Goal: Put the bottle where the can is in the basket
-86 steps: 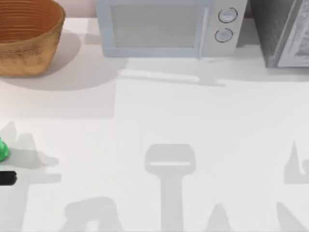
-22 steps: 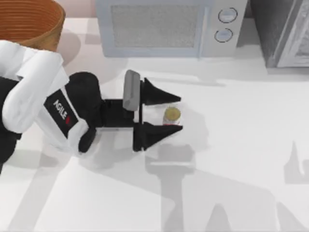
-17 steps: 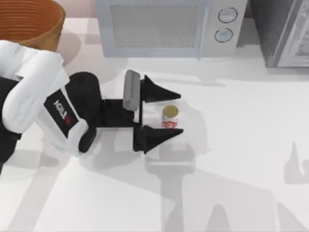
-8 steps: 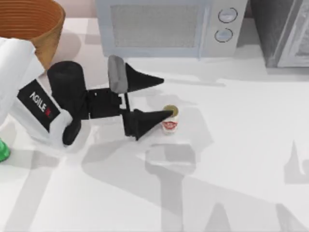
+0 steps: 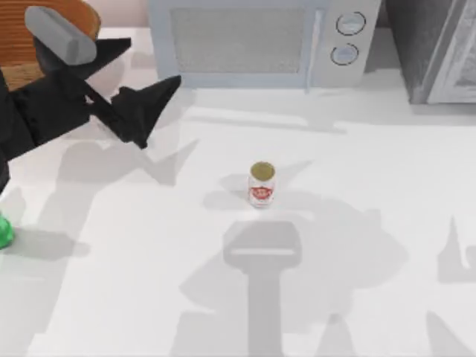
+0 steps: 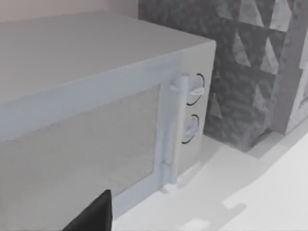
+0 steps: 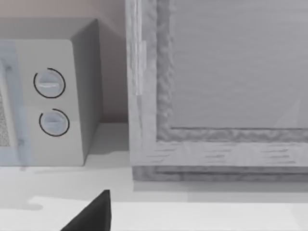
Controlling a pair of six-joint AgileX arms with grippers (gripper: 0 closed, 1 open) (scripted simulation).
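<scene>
One can (image 5: pixel 261 185) stands alone mid-table; one bottle (image 5: pixel 4 231) sits at the left edge; the left gripper (image 5: pixel 141 78), fingers spread and empty, hovers beside one basket (image 5: pixel 21 73).

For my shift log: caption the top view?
Left gripper open beside basket; can upright mid-table, bottle at left edge.

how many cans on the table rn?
1. The can stands upright on the bare table near the middle, in front of the microwave. The basket is partly covered by the left arm, so one could be hidden there.
</scene>
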